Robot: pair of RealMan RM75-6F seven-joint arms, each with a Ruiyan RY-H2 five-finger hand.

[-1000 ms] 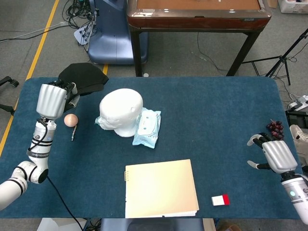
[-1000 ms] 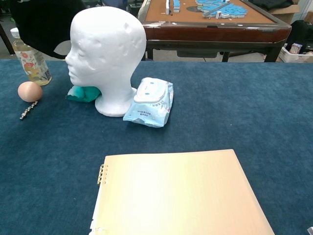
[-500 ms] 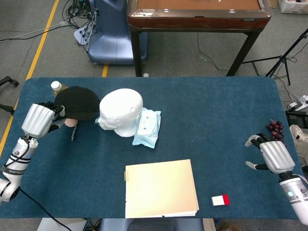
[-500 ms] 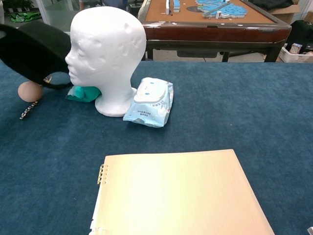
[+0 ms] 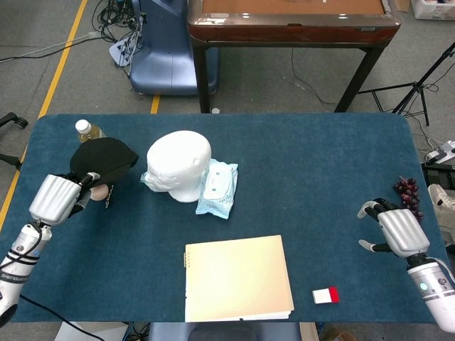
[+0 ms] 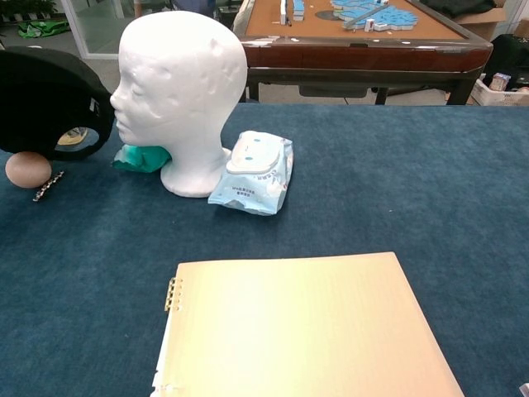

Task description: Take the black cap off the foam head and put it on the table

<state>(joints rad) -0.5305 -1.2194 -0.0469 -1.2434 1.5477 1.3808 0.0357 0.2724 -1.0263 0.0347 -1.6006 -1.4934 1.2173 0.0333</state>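
Left hand (image 5: 57, 197) at left edge of frame grips black cap (image 5: 102, 158), cap off bare foam head (image 5: 178, 165) at centre-left. Right hand (image 5: 396, 229) at lower right, fingers spread, holding nothing. Notebook (image 5: 237, 278) bottom centre.

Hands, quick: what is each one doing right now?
Left hand: holding the black cap.
Right hand: open, holding nothing.

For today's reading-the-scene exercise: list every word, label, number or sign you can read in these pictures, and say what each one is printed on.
No text here can be read.
Wet wipes pack: dark print on its lower front, too small and blurred to read.
Bottle: its label cannot be made out.
Red and white card: no print can be made out.
Notebook, foam head and black cap: no writing visible.
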